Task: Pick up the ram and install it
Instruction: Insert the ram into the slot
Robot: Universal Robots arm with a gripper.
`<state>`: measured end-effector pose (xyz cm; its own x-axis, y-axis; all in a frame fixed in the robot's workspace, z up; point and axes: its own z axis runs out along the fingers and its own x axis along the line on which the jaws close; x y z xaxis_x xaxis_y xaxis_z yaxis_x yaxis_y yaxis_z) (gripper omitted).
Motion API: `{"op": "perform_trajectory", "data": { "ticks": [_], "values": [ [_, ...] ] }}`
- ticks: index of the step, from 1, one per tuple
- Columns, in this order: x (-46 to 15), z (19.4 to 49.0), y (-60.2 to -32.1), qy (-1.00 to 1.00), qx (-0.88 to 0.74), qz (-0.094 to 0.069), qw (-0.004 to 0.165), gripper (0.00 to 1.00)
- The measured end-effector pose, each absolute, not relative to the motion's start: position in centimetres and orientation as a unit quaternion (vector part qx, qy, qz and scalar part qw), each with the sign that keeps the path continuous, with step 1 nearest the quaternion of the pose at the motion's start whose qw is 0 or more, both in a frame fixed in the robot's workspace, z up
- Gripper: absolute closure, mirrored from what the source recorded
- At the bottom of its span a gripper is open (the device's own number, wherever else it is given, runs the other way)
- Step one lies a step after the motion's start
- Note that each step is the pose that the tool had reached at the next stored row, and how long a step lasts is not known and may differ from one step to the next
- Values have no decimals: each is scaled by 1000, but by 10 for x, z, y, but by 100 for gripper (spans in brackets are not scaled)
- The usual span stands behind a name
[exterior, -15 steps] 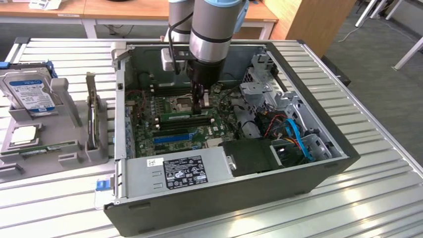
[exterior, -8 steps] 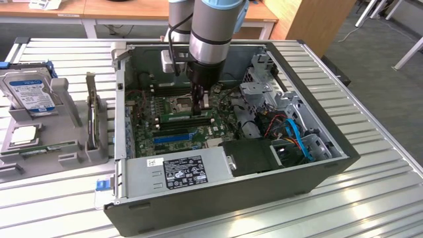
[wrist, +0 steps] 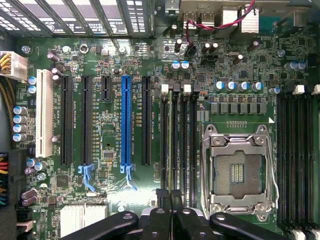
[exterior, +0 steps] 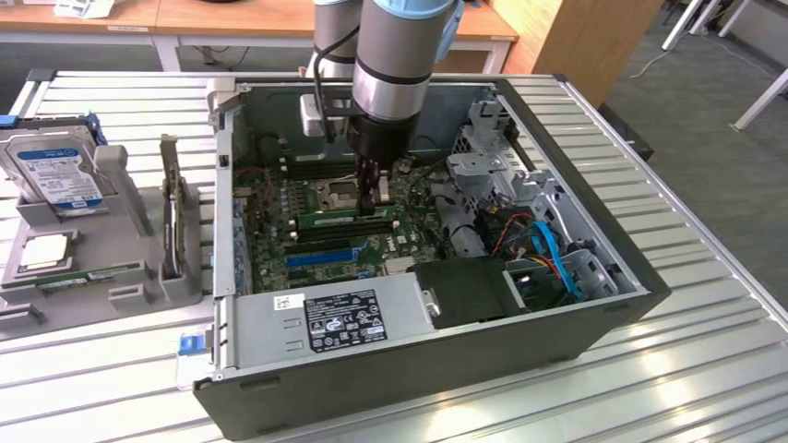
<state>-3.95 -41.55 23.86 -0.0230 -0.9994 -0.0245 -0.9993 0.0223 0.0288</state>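
**Ram at the memory slots, jaws closed on it**

Starting at the exterior view's left, I see a grey parts holder [exterior: 136, 277] on the slatted table [exterior: 689, 369], with a hard drive [exterior: 55, 175] propped up in it. Beside it lies the open computer case [exterior: 407, 378], its power supply [exterior: 332, 318] along the near edge.

Further in on the motherboard [exterior: 277, 231] are a blue slot [exterior: 323, 257] and black slots. Just beyond them is the ram [exterior: 327, 221], a long, thin green stick standing on edge. It lies along the memory slots beside the CPU socket [exterior: 339, 194]. A paler patch shows on its side, though I can't read it.

My gripper [exterior: 372, 201] hangs straight down over the stick. Its jaws are pressed nearly together and, as far as I can tell, pinch the ram's top edge.

In the wrist view I see the ram [wrist: 170, 145] edge-on, a narrow greenish line in the bank of black memory slots. That bank lies between the blue slot [wrist: 126, 120] and the open CPU socket [wrist: 239, 172]. The gripper [wrist: 170, 197] has its black fingers [wrist: 161, 196] meeting over that line.

At the exterior view's right, blue cables [exterior: 560, 263] curl inside the case.
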Motion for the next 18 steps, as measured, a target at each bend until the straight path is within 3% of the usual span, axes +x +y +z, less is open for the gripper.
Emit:
{"op": "perform_trajectory", "data": {
  "ticks": [18],
  "values": [
    [-40, 235, -417, -715, 699, -19, 1, 89]
  ]
}}
